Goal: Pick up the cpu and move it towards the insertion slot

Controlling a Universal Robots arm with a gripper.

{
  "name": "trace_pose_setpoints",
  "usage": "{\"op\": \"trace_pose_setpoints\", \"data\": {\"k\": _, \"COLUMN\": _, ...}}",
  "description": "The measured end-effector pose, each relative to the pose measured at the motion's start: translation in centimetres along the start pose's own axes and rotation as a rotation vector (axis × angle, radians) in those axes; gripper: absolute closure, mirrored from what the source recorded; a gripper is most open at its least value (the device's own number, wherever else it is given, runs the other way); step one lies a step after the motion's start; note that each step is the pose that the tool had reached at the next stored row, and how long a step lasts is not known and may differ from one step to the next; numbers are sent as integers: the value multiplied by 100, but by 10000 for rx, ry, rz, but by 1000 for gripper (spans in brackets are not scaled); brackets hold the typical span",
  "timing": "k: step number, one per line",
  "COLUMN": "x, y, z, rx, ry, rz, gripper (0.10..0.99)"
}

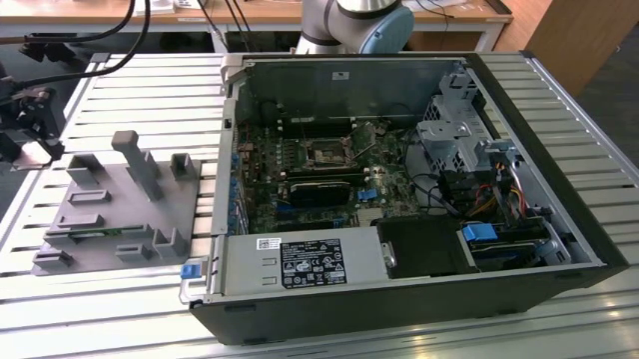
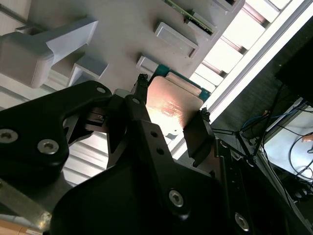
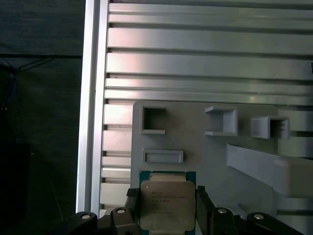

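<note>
The cpu (image 3: 167, 203), a flat square chip with a silvery top and a thin green rim, sits between the black fingers of my gripper (image 3: 167, 211). In the second wrist view the cpu (image 2: 171, 104) shows a pinkish shine, and the fingertips (image 2: 142, 84) of my gripper (image 2: 173, 101) press on its two opposite edges. My gripper is shut on the chip, over the edge of the grey plastic fixture (image 3: 205, 152). In the exterior view my gripper (image 1: 32, 142) hangs at the far left, well away from the insertion slot (image 1: 328, 155) on the motherboard inside the open computer case.
The grey fixture (image 1: 120, 202) has upright posts, rectangular recesses and a small green circuit strip (image 1: 100, 232). The computer case (image 1: 559, 187) lies open on the slatted aluminium table (image 1: 150, 97), with a power supply (image 1: 299, 263), drive cage (image 1: 450, 142) and cables around the board.
</note>
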State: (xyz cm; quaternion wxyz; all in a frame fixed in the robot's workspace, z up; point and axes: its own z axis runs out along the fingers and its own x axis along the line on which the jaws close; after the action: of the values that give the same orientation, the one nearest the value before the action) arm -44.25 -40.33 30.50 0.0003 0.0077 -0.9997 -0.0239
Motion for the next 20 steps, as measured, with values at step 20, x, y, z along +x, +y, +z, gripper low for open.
{"op": "trace_pose_setpoints", "data": {"k": 20, "x": 0, "y": 6, "z": -113, "rx": 0, "ry": 1, "rz": 0, "gripper": 541}}
